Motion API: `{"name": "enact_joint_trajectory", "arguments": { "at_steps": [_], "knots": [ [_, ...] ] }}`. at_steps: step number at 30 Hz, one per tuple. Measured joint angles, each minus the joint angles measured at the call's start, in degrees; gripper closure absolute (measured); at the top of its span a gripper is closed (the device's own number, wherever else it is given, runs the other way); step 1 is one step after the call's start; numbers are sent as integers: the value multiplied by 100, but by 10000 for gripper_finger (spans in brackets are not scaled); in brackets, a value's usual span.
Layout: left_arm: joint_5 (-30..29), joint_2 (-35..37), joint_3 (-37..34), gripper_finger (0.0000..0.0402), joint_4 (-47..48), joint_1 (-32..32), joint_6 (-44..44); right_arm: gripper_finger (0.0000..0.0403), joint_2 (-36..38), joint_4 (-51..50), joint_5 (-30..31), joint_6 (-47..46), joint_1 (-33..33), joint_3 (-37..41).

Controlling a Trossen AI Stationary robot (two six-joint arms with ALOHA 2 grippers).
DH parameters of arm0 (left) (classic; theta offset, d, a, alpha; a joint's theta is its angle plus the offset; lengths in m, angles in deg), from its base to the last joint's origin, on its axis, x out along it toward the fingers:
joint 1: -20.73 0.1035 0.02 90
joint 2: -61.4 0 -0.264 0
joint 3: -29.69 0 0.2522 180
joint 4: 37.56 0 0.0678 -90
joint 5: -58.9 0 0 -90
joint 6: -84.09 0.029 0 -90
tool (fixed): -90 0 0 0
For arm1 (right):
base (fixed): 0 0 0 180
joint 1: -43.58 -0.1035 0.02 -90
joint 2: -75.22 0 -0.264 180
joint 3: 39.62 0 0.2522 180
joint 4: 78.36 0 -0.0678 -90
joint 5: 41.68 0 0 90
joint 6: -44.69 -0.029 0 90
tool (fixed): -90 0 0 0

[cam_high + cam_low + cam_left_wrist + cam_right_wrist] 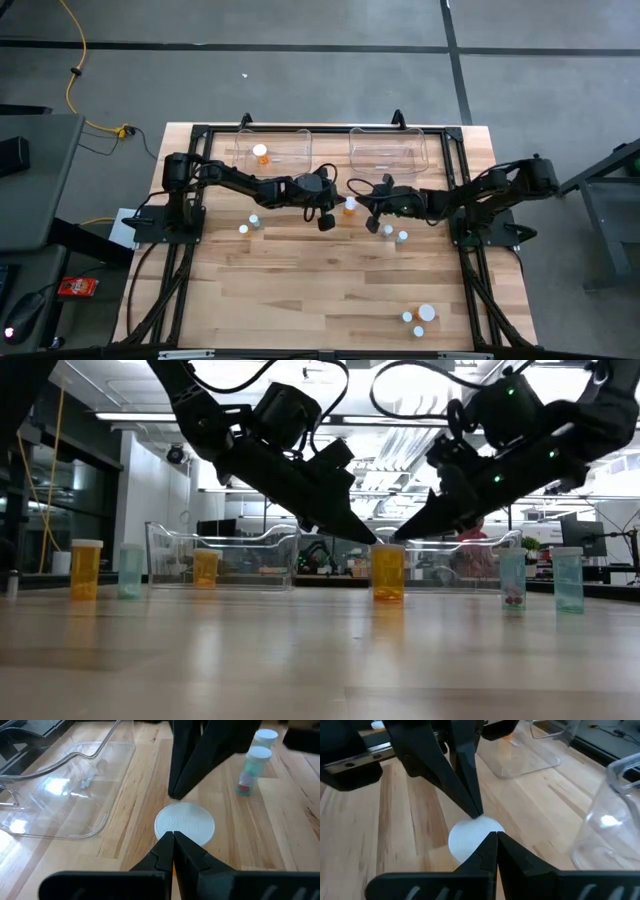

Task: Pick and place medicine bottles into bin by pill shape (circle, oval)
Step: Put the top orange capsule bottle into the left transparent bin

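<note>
An orange medicine bottle [387, 574] with a white cap [185, 824] stands upright on the wooden table, in front of two clear bins. My left gripper [368, 538] and my right gripper [402, 535], both shut, slant down from the left and right. Their tips meet just over the cap's opposite edges. In the high view the bottle [349, 207] shows between my left gripper [340, 203] and my right gripper [360, 203]. Another orange bottle [260, 153] stands in the left bin [290, 135]. The right bin [388, 160] holds no bottle that I can see. My left gripper's shut tips [173, 836] stand at the cap's left edge, slanting down from the table's left; whether they touch it I cannot tell. My right gripper's shut tips [492, 837] stand at the cap's right edge [487, 831], slanting down from the right; touch cannot be told either.
Two loose bottles [249, 224] stand left of the grippers, and two pale teal ones [395, 234] stand just right and nearer. Three more [418, 318] stand by the near right corner. The middle of the table toward the near edge is bare wood.
</note>
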Motion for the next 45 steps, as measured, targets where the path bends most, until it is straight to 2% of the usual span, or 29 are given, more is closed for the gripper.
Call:
{"name": "enact_joint_trajectory", "arguments": {
  "at_steps": [4, 11, 20, 29, 38, 45],
  "knots": [
    [4, 0, 0, 401, 1, 0, -2, 403, -476, 498, -126, -21, 0, 1],
    [15, 0, 0, 401, 36, 0, 39, 403, -874, 907, -68, -121, 2, -10],
    [-3, -14, 7, 401, 194, -2, 21, 403, -846, 875, -122, -59, 0, -10],
    [-31, -407, 16, 401, -297, -16, -34, 403, -842, 838, -97, -66, 0, 4],
    [-37, -231, -9, 401, -342, -130, 86, 403, -848, 849, -154, -122, 0, -2],
    [-330, -289, -18, 401, -660, -410, 348, 403, -848, 846, -196, -144, -4, 0]
  ]
}}
